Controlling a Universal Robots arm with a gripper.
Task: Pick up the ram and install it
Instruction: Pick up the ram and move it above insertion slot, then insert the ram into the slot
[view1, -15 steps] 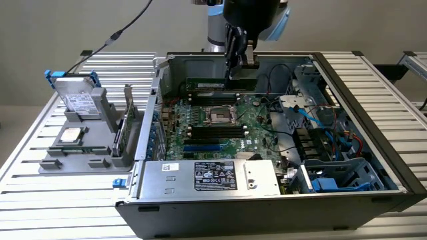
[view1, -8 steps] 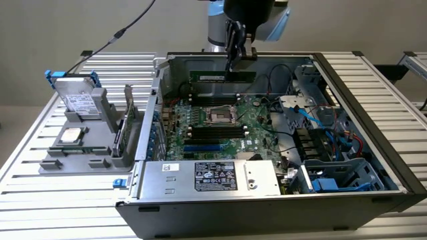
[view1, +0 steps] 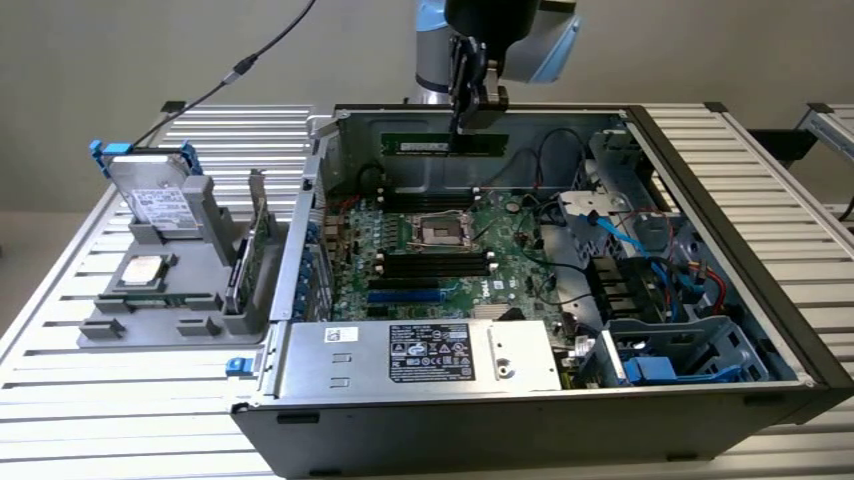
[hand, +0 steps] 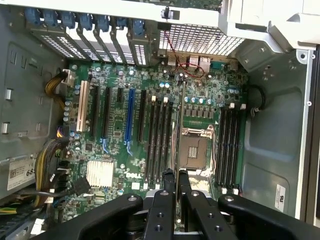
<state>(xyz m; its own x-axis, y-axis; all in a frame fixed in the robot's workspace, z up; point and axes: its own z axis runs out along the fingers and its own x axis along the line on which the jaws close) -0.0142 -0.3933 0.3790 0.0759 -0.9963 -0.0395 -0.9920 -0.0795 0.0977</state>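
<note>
Overhead, the ram (view1: 445, 145) tight between the fingers (hand: 168, 183), above the motherboard (hand: 120, 125) (white "DELL" print on it).

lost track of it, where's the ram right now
In the exterior view, the ram hangs in the gripper above the motherboard, near the case's far wall.

Exterior view: high, angled down on open case (view1: 534, 430). Wrist view: straight down, closer; both share motherboard (view1: 514, 240) (hand: 117, 150).
</note>
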